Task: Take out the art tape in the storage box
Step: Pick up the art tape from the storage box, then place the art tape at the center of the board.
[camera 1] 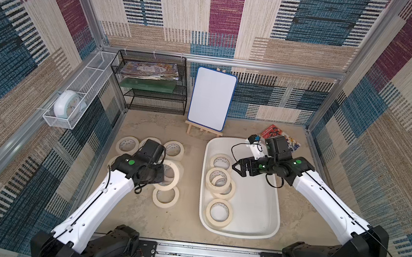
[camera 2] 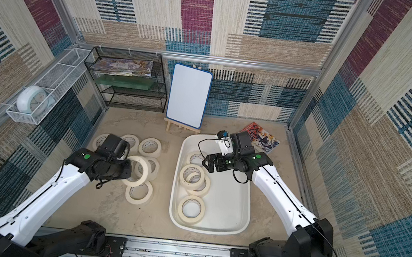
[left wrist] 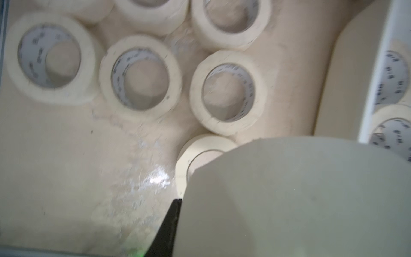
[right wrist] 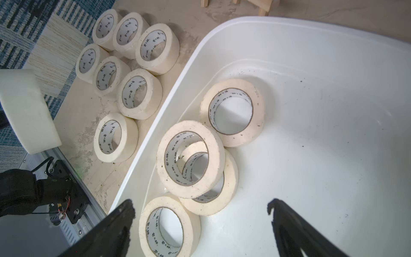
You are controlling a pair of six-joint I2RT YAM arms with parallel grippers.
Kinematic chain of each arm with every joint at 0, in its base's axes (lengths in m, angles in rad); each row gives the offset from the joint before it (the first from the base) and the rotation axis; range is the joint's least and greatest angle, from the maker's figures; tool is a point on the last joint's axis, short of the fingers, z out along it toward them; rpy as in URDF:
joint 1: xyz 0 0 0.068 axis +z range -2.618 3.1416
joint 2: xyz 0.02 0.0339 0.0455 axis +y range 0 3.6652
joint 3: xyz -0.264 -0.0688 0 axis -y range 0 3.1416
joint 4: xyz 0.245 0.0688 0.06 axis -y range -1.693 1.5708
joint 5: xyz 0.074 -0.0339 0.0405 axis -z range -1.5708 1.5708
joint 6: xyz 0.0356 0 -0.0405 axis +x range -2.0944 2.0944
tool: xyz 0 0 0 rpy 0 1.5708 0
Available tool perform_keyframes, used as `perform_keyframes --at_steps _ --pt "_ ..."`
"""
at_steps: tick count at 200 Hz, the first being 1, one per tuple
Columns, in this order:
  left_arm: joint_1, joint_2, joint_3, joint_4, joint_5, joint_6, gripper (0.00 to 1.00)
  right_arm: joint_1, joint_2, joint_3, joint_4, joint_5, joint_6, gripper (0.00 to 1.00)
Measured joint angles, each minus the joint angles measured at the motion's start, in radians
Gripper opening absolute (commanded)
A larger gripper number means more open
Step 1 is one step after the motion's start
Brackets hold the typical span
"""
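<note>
Left gripper [camera 2: 131, 169] clamps a masking-tape roll [camera 2: 146, 165]; right gripper [right wrist: 200, 204] spread wide.
Its wrist view alone shows dark specks on rolls [right wrist: 191, 126] beneath, in storage box [right wrist: 311, 40].

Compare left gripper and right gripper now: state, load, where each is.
Left gripper is shut on a tape roll, held tilted; right gripper is open and empty. Left gripper is over the taken-out rolls beside the storage box; right gripper is over the box, above the four rolls inside. Both hang above tape rolls.
</note>
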Motion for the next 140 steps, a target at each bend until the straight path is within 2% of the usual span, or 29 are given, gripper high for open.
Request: perform_keyframes --at_steps 39,68,98,140 --pt "0.139 -0.236 -0.203 -0.129 0.062 -0.173 0.0 -0.004 0.027 -0.009 0.029 -0.014 -0.019 0.99" --pt "0.209 -0.301 -0.243 -0.205 0.073 -0.257 0.0 -0.007 0.026 -0.028 0.044 -0.021 -0.025 0.99" --pt "0.315 -0.189 -0.161 -0.247 0.051 -0.232 0.0 -0.013 0.0 -0.043 0.048 -0.026 -0.026 0.99" --pt "0.526 0.058 -0.05 -0.244 0.0 0.02 0.0 -0.016 -0.057 -0.066 0.069 -0.036 -0.026 0.99"
